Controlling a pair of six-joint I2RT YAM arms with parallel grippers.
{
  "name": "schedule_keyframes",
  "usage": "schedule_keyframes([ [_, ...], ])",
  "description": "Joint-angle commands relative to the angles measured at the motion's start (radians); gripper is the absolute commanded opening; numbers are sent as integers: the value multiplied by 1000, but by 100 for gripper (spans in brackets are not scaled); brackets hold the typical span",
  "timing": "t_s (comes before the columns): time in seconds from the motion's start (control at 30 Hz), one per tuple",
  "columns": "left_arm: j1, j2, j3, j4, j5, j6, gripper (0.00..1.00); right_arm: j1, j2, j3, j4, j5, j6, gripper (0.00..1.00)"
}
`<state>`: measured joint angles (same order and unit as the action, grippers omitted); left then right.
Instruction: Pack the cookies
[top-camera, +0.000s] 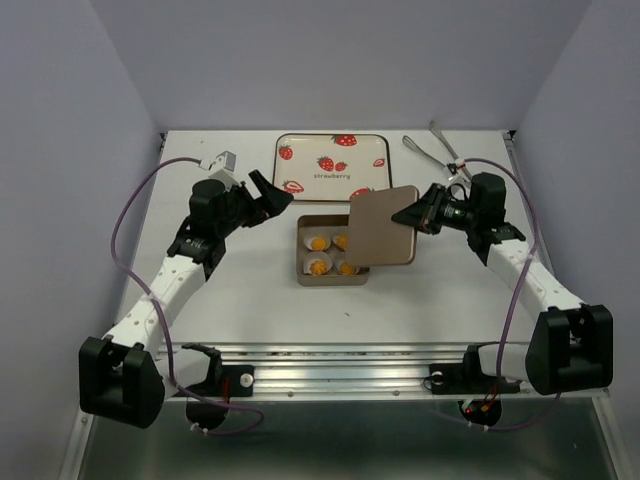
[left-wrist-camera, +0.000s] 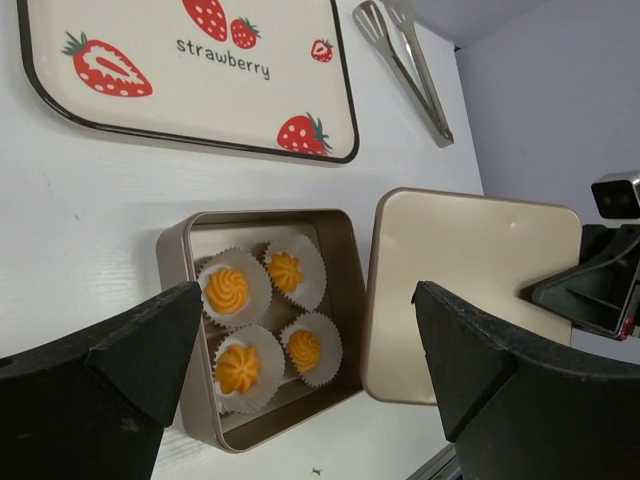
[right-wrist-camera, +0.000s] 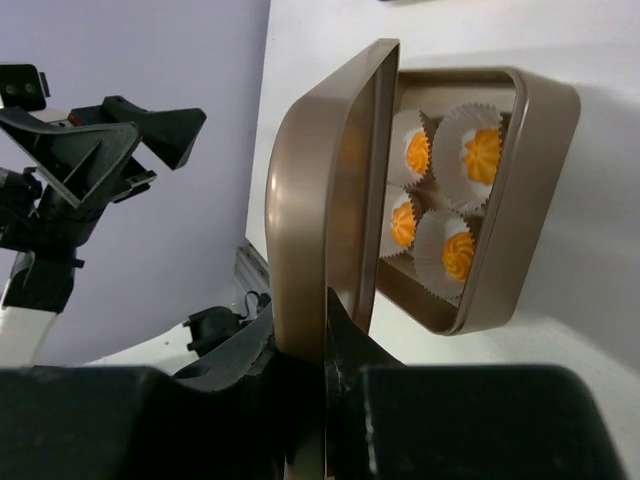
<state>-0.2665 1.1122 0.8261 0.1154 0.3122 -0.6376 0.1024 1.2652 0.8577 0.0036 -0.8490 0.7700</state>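
Observation:
Several orange-yellow cookies sit in white paper cups inside an open gold tin at the table's middle; they also show in the left wrist view and the right wrist view. My right gripper is shut on the tin's gold lid, holding it tilted above the tin's right edge; the lid stands on edge between the fingers in the right wrist view. My left gripper is open and empty, up and left of the tin.
A cream strawberry-printed tray lies behind the tin. Metal tongs lie at the back right. The table's front rail runs along the near edge.

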Motion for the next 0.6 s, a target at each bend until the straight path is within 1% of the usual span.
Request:
schedule_keyframes([
  [0.0, 3, 46, -31, 131, 47, 3, 99, -13, -50, -72, 193, -84, 114, 1],
  [0.1, 3, 78, -35, 148, 65, 1, 99, -23, -49, -114, 203, -78, 112, 1],
  [0.23, 1, 112, -53, 180, 77, -7, 99, -33, -66, -206, 298, -85, 135, 1],
  [0.37, 1, 136, -81, 216, 90, -16, 99, -53, -69, -275, 357, -85, 138, 1],
  [0.43, 0, 150, -88, 225, 105, -17, 99, -78, -50, -302, 419, -104, 155, 1],
  [0.57, -4, 152, -107, 237, 100, -14, 99, -89, -36, -374, 556, -130, 192, 2],
])
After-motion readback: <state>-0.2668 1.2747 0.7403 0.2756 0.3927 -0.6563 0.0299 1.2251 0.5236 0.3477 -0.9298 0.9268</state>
